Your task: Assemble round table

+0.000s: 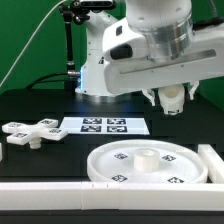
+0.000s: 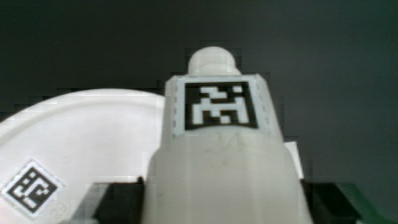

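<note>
My gripper (image 1: pixel 172 92) is shut on the short cylinder post (image 1: pixel 173 99) and holds it in the air above the table, over the far right side of the round disc (image 1: pixel 140 166). The disc lies flat at the front, rim up, with tags on it and a raised hub in its middle. The cross-shaped piece (image 1: pixel 30 132) lies on the exterior view's left. In the wrist view the post (image 2: pixel 221 150) stands between the dark fingers (image 2: pixel 118 200) of the gripper (image 2: pixel 222 205), its tag facing the camera, with the disc (image 2: pixel 71 135) below beside it.
The marker board (image 1: pixel 105 125) lies flat behind the disc. A long white bar (image 1: pixel 50 196) runs along the front edge and turns up the exterior view's right side (image 1: pixel 211 165). A black stand with cables (image 1: pixel 68 50) is at the back.
</note>
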